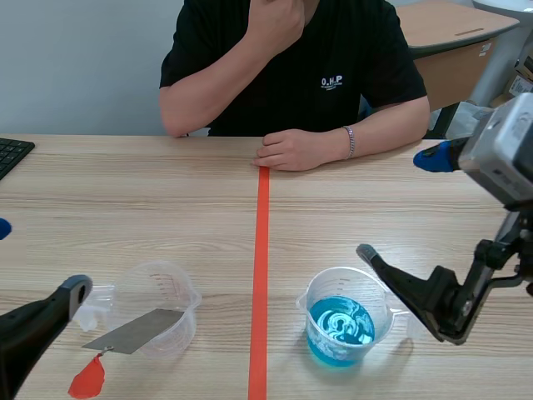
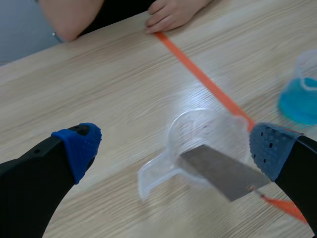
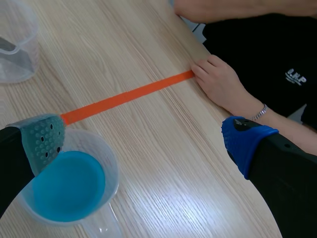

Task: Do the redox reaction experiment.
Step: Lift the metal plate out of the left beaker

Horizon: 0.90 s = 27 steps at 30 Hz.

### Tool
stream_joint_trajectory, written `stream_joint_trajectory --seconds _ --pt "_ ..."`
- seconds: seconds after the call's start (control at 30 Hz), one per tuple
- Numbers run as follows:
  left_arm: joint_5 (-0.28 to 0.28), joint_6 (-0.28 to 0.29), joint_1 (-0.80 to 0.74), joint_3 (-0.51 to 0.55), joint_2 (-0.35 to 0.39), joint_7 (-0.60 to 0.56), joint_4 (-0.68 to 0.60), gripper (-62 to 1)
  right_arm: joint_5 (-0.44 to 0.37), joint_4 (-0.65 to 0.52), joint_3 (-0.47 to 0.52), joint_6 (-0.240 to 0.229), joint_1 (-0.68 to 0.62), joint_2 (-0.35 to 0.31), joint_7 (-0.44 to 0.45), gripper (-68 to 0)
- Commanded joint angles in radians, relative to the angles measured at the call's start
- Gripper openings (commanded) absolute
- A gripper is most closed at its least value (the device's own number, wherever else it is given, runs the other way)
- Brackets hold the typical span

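A clear measuring cup [image 1: 162, 292] stands at the front left with a grey metal plate [image 1: 137, 331] leaning out of it. A red tag [image 1: 87, 379] hangs from the plate's low corner onto the table. My left gripper [image 1: 37, 260] is open just left of this cup. From the left wrist, the cup [image 2: 208, 131] and plate [image 2: 223, 171] lie between and just ahead of the spread fingers [image 2: 79, 144]. A second cup holds blue liquid [image 1: 340, 327] at the front right. My right gripper [image 1: 392, 204] is open above and beside it, one pad [image 3: 44, 141] over the blue cup's [image 3: 69, 186] rim.
A person sits across the table, one hand [image 1: 291, 150] resting at the far end of the orange-red tape line [image 1: 260, 275]. A black keyboard [image 1: 10, 154] lies at the far left edge. The right wrist view shows the plate's cup [image 3: 17, 44] far off beyond the tape.
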<state>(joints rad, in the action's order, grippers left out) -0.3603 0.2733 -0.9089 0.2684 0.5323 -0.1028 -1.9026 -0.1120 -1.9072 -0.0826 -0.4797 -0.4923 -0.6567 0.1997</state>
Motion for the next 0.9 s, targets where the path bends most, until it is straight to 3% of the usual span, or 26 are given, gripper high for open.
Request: stream_joint_trajectory --seconds 0.0,0.23,0.43,0.53,0.67,0.87 --pt "-0.009 0.002 -0.048 0.023 0.000 -0.013 -0.021 1.4 0.009 -0.018 -0.022 0.000 0.026 -0.005 0.024 0.4" --pt "0.018 -0.004 -0.256 0.134 -0.008 -0.005 -0.021 1.4 0.076 -0.018 -0.172 -0.001 0.109 -0.005 0.036 0.4" --pt "0.055 -0.074 -0.365 0.200 -0.107 0.000 -0.018 1.4 0.101 -0.010 -0.312 0.000 0.187 -0.005 0.035 0.4" --pt "0.085 -0.076 -0.393 0.203 -0.156 0.010 0.003 1.4 0.123 0.003 -0.380 0.000 0.228 -0.005 0.036 0.4" --pt "0.085 -0.077 -0.404 0.201 -0.201 0.016 0.056 1.4 0.131 0.043 -0.468 0.000 0.282 -0.003 0.054 0.4" --pt "0.080 -0.077 -0.394 0.142 -0.205 -0.015 0.152 1.4 0.141 0.109 -0.598 0.000 0.361 -0.002 0.122 0.4"
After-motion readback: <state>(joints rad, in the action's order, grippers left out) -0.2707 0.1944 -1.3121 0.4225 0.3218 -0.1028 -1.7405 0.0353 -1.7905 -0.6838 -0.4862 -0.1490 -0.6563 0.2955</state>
